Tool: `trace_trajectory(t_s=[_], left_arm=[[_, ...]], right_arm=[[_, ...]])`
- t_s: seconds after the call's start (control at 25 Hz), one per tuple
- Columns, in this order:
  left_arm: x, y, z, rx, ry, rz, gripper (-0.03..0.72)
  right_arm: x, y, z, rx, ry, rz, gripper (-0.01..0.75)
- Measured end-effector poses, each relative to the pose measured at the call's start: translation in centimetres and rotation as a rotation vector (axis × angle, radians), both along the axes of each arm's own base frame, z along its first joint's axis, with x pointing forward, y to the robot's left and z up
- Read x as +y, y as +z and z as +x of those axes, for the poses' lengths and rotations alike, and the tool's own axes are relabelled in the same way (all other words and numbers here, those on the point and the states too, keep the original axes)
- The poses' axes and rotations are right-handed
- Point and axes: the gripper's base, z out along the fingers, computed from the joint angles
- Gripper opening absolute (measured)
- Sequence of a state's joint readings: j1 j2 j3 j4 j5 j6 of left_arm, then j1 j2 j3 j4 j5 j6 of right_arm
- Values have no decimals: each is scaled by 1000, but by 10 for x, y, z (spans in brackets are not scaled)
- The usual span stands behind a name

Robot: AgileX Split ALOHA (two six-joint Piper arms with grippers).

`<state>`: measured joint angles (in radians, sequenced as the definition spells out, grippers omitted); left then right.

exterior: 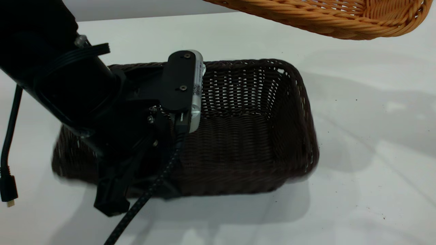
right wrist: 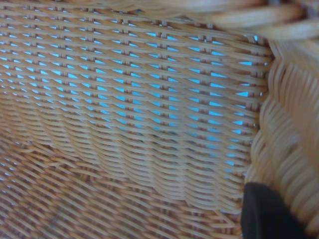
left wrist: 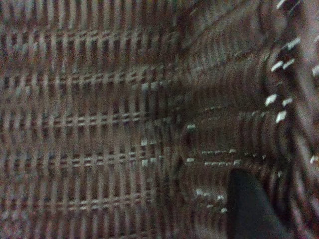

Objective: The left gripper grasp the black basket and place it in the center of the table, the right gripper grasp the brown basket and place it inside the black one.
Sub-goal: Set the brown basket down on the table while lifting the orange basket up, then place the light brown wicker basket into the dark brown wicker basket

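The left gripper (exterior: 112, 194), jaws pinching the dark woven wicker basket's (exterior: 252, 136) left wall, should settle it flat mid-surface, leaving room beneath the orange-tan wicker basket (exterior: 340, 17) hanging above far right.

Past the far edge, you have a plain grey wall (exterior: 143, 8) across the top of the exterior view. A few dark crumbs (exterior: 384, 217) lie scattered at the lower right.

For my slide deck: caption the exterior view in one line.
Left gripper at the black basket's near-left rim on the table, while the brown basket hangs tilted above.
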<state>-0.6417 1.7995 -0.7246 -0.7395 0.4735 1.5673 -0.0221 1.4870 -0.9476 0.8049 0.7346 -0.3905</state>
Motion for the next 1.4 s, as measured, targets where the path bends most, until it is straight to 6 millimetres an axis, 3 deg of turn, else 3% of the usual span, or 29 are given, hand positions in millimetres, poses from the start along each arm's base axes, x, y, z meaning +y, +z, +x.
trace_trajectory(t_s=[0.2,0.32,0.48,0.68,0.92,1.12,1.4], left_arm=[[-2,1,1,2,46,-22,513],[-3,8,0,-5,43,-38,587],[-7,30,-5,-51,30,-95,605],[-11,72,-19,-128,7,-196,606],[-9,130,-44,-294,-52,-350,606],[11,182,-57,-494,26,-508,598],[44,238,-73,-772,173,-708,597]], right_arm=[[1,0,-1,7,22,0,99],[2,5,0,2,41,0,99],[2,19,5,-27,82,-21,99],[0,32,17,-50,80,-45,99],[2,24,37,35,140,-34,99],[11,13,52,110,189,-4,99],[46,-1,45,204,334,12,99]])
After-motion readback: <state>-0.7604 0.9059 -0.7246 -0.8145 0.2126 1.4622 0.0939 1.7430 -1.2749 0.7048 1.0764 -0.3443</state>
